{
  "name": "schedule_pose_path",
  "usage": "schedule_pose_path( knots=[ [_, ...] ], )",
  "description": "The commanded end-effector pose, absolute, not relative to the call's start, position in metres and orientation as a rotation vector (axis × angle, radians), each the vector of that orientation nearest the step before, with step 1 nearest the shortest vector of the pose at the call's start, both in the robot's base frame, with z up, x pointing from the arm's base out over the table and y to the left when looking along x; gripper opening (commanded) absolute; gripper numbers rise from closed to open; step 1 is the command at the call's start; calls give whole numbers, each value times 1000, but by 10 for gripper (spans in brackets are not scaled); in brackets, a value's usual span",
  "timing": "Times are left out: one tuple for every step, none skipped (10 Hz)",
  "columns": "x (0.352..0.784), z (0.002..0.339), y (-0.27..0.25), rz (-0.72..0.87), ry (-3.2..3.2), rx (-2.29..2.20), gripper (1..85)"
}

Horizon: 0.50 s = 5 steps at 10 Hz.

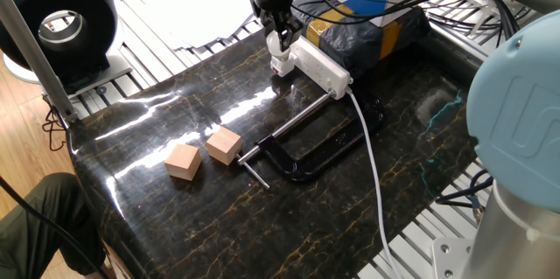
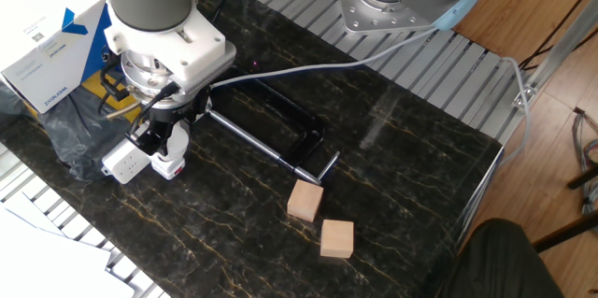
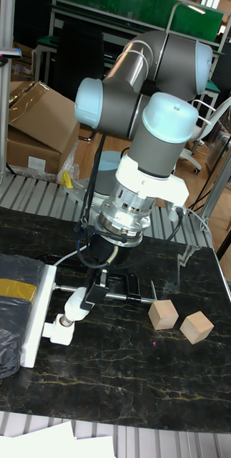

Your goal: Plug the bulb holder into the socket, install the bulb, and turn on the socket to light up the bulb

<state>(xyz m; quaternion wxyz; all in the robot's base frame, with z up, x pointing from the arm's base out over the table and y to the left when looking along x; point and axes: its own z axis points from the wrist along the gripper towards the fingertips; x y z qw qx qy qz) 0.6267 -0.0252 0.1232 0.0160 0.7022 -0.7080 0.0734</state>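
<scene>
end effector (image 3: 79, 297) around tilted bulb (image 3: 75, 303)

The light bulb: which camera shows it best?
The tall fixed view: the bulb shows side-on, at the claw. In one fixed view it is tiny; in the other fixed view, partly hidden.

Wood floor (image 2: 561, 8), cardboard boxes (image 3: 36, 122) behind.

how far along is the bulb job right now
Done: the bulb holder sits against the end of the socket, apparently plugged in. In hand: the hand grips the bulb at the holder, apparently installing it. Left: switch on the socket; no glow shows yet.
</scene>
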Motion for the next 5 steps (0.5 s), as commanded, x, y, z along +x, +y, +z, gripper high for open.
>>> schedule_pose_path(
  knots=[
    [631,124,-22,230,-2204,2211,10],
    [631,124,-18,214,-2218,2220,10],
    [631,123,-11,184,-2228,2234,10],
    [630,123,-10,178,-2227,2238,10],
    [631,123,-14,196,-2216,2233,10]
  ],
)
